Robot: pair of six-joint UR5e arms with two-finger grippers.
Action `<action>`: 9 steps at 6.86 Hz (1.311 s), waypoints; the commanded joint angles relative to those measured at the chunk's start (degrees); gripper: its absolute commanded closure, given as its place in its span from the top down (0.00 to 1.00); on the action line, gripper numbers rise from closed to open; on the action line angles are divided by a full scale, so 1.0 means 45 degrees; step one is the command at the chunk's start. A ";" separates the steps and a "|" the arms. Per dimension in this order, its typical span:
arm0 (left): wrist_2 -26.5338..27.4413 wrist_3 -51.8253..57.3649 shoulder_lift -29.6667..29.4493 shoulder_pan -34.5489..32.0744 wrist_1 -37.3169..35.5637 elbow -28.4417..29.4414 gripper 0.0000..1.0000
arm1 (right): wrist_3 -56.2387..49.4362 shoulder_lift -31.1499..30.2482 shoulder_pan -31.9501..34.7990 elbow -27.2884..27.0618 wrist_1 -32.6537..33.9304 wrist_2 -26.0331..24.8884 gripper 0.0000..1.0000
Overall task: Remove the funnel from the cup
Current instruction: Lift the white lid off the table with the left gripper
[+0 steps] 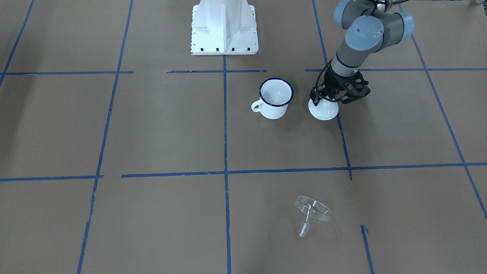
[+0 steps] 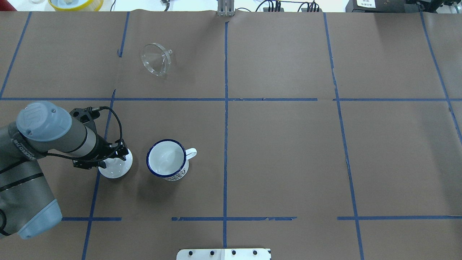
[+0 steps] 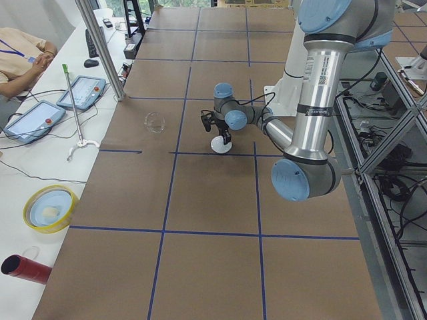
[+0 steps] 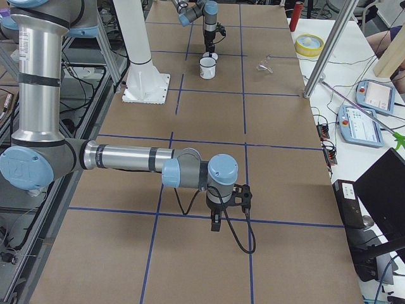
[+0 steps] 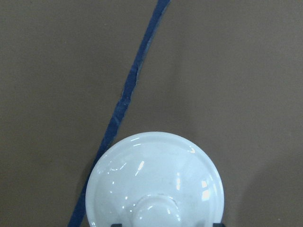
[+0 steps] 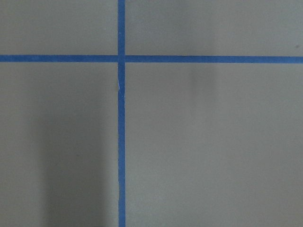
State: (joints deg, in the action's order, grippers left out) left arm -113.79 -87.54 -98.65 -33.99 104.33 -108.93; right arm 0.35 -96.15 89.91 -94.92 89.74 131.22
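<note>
The clear funnel [image 1: 312, 213] lies on its side on the brown table, far from the cup, and also shows in the overhead view [image 2: 157, 59]. The cup [image 1: 274, 99], a white mug with a dark blue rim, stands upright and empty [image 2: 168, 160]. My left gripper [image 1: 325, 101] is down over a white domed lid [image 1: 323, 110] beside the cup. In the left wrist view its jaws stand apart on either side of the lid's [image 5: 156, 184] knob. My right gripper [image 4: 216, 225] hangs over bare table far from both; it is open.
The white robot base [image 1: 224, 28] stands behind the cup. A yellow bowl [image 3: 50, 208], a red can [image 3: 23, 267] and teach pendants [image 3: 80, 92] sit on the side bench past the table's far edge. Blue tape lines cross the table.
</note>
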 commanded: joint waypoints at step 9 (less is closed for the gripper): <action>0.0560 -0.0018 -0.0051 -0.0316 -0.1654 -0.1314 0.00 | 0.0000 0.0000 0.0000 0.0000 0.0000 0.0000 1.00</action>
State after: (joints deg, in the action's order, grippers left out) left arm -111.28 -87.62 -98.64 -35.02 99.80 -111.85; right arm 0.35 -96.15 89.91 -94.92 89.74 131.22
